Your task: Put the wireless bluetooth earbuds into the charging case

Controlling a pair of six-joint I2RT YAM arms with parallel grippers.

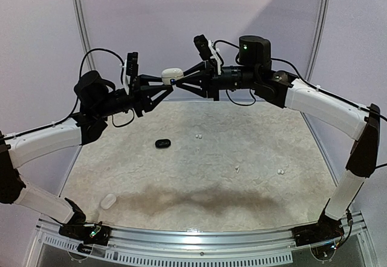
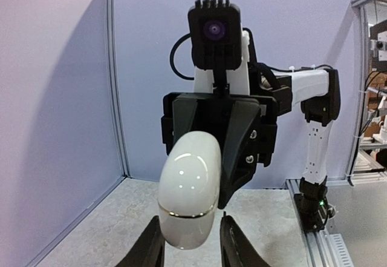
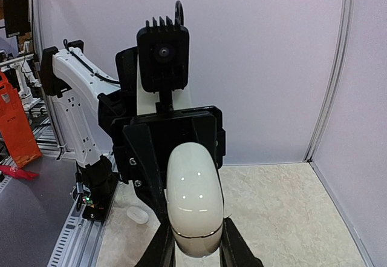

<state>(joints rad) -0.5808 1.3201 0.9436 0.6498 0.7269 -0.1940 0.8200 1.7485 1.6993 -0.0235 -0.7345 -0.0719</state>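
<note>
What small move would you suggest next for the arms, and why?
Probably close the left end effector firmly on its end of the case. The right end effector clamps the other end in mid-air. The left fingers flank the case with a sliver of gap, and its seam is shut, so both need a firm hold before prying it open for the buds.

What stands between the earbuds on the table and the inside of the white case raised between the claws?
The case itself: it looks shut, only a thin seam showing. Nothing else visible bars the earbuds on the table, but the left claw and right claw are both at the case.
</note>
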